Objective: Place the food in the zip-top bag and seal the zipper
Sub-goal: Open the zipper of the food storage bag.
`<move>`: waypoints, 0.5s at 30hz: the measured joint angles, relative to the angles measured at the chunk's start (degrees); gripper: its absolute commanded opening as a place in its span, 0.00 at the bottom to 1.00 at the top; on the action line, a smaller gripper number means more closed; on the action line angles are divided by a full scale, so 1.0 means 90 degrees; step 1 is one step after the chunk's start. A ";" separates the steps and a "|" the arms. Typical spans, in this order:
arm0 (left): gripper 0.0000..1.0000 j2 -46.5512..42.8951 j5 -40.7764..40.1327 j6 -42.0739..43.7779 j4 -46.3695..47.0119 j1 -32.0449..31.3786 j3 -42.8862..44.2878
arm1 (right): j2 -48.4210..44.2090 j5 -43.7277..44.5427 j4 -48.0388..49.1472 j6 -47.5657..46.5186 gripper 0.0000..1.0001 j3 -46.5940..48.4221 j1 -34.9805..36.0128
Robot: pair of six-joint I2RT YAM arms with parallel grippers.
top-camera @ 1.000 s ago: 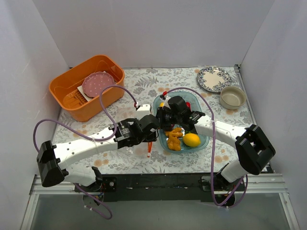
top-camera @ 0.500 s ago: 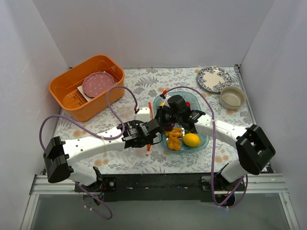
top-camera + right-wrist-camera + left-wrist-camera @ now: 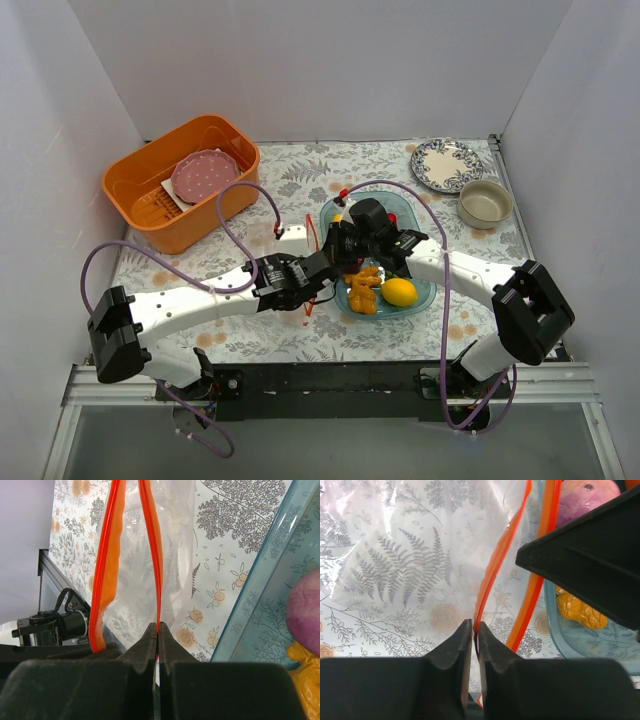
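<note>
Zipper (image 3: 492,575) lips stand apart: your left gripper (image 3: 475,624) pinches one, your right gripper (image 3: 157,626) the other.

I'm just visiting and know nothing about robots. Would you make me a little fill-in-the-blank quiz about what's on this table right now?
1. The left tool and the right tool each pinch one side of the thin orange-red zipper strip of the clear crinkly plastic ____.
2. The yellow toy lemon lies in the clear blue plastic ____.
3. The pink round plate sits inside the ____ plastic basket.

Missing words: bag; tray; orange.
</note>
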 measured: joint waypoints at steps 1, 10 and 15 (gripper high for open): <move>0.03 -0.0019 -0.0002 -0.0022 -0.0002 0.0000 -0.0036 | -0.0002 0.0000 -0.0002 -0.0002 0.01 0.0000 0.0000; 0.00 -0.0209 -0.0345 -0.0430 -0.0549 0.0000 0.0027 | 0.0527 0.0151 -0.0699 -0.0359 0.01 0.0678 0.0000; 0.00 -0.0393 -0.0544 -0.0729 -0.0962 0.0000 0.0136 | 0.0872 0.0197 -0.1010 -0.0636 0.01 0.0889 0.0000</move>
